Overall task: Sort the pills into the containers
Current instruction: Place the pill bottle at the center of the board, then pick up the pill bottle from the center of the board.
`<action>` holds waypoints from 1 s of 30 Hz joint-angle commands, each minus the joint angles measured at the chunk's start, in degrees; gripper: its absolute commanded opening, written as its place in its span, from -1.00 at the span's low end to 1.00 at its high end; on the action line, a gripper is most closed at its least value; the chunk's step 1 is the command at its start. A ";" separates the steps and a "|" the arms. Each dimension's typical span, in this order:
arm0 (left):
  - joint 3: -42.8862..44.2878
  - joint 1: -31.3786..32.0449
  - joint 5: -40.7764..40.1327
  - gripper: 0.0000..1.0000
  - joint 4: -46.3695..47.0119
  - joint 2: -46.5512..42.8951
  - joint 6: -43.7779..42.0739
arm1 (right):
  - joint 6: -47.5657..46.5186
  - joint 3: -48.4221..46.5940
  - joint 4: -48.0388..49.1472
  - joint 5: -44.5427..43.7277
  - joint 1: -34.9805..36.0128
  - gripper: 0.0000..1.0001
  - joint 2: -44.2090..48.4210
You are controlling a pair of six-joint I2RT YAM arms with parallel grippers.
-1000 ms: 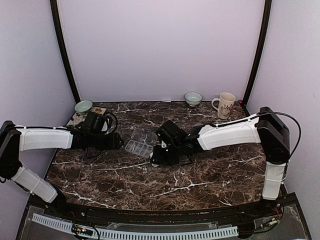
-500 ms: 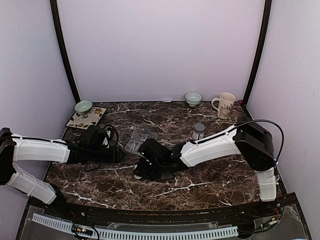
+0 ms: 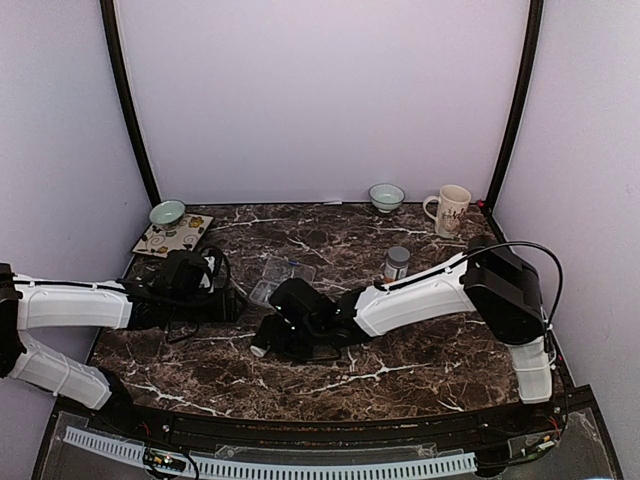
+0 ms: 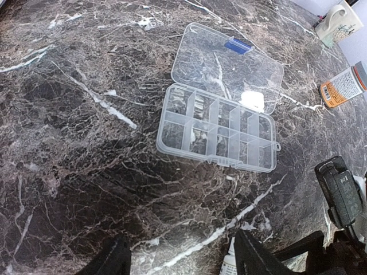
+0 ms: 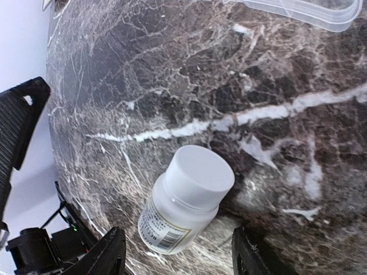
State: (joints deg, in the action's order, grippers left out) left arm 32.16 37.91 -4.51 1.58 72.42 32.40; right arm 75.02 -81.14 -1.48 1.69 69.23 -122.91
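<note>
Two rows of compartments divide the clear organizer box (image 4: 217, 129), lid laid open flat, mid marble table (image 4: 69, 143). Both the left gripper (image 4: 180, 260) and the right gripper (image 5: 175, 255) gape empty; print on the white bottle (image 5: 186, 197) is illegible.

The left arm (image 3: 75, 305) stretches from its base at the left edge low and nearly level toward the middle, its white forearm ending in a dark wrist. The left gripper (image 3: 232, 303) points rightward, and in its wrist view its fingers (image 4: 252, 260) stand wide apart. The right arm (image 3: 415, 290) rises at the right edge, bends at the elbow and slopes down leftward past the centre. The right gripper (image 3: 272, 340) sits low and aims down-left, its fingers (image 5: 112, 255) spread wide.
</note>
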 commanded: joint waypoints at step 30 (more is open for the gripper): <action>1.73 10.65 3.44 0.36 -4.57 1.57 -2.14 | -55.04 7.09 -13.48 -8.88 -3.12 0.23 16.94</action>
State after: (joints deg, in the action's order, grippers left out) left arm 32.25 47.40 0.34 0.21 73.14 31.66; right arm 23.46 -75.07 -17.19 -6.50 66.30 -108.95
